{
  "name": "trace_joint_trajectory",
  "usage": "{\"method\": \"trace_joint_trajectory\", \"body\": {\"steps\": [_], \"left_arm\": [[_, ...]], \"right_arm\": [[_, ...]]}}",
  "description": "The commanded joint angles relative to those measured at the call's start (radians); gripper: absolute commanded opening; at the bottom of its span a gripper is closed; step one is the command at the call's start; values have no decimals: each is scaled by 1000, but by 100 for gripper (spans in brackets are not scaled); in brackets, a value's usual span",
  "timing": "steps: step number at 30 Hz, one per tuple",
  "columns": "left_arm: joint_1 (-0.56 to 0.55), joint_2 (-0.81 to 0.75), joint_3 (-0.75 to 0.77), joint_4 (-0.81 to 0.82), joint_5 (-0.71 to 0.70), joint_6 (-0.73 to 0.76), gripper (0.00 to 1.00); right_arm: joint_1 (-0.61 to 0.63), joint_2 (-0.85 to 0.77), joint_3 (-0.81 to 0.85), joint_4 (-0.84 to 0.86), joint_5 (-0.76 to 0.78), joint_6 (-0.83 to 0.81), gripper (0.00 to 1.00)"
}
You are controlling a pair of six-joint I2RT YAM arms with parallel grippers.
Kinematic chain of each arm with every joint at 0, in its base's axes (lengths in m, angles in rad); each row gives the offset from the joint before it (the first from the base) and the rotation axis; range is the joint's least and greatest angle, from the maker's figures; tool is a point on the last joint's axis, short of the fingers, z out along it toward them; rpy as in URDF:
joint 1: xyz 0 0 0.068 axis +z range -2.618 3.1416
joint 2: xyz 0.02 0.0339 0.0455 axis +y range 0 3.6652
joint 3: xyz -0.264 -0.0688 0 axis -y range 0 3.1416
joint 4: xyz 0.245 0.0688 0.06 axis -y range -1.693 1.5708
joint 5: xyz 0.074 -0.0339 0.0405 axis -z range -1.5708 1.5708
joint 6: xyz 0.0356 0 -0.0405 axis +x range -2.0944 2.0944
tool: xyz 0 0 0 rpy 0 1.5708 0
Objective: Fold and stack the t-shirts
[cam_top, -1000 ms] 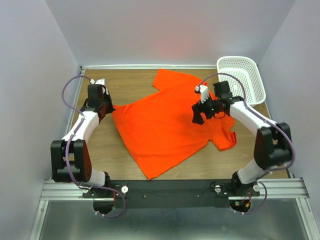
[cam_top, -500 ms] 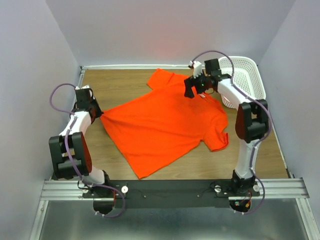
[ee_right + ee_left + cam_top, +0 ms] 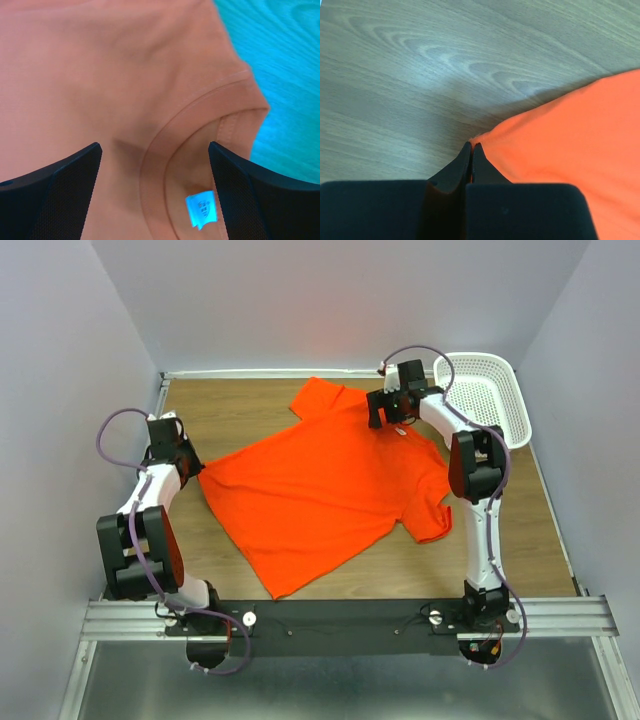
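On counter (image 3: 240,415), orange t-shirt (image 3: 320,490) lies spread between tools; left tool (image 3: 471,151) pinches its hem corner (image 3: 482,140); right tool (image 3: 154,150) spread wide above collar (image 3: 200,115), neck label (image 3: 202,209); white basket (image 3: 500,405) just right of right tool.

Soft, even overhead light fills the top view, and the shirt (image 3: 320,490) casts an orange glow on the back wall (image 3: 330,335). Ahead of the left fingers (image 3: 452,172), a soft shadow lines the shirt's edge. Around the right fingers (image 3: 60,180) colours skew: wood (image 3: 280,60) looks teal and the shirt pale salmon.
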Motion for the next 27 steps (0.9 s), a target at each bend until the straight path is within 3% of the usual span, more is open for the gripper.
{"method": "trace_joint_trajectory", "body": {"steps": [1,6,10,14,20,22,24,27], "left_arm": [[9,-52,-19,12,12,0,0],[7,-57,-21,18,32,2,0],[7,-58,-19,19,39,2,0],[7,-61,-21,21,49,2,0],[9,-64,-21,21,52,2,0],[9,-63,-21,21,58,2,0],[9,-64,-21,22,62,0,0],[9,-71,-21,24,72,2,0]], "right_arm": [[-11,53,59,5,75,66,94],[-11,87,61,5,73,70,85],[-14,88,55,5,96,64,84],[-16,96,58,3,95,47,74],[-20,82,-25,3,70,36,42],[-23,52,-82,3,52,27,26],[-23,21,-128,3,58,6,1],[-25,-51,-232,3,64,-32,1]]}}
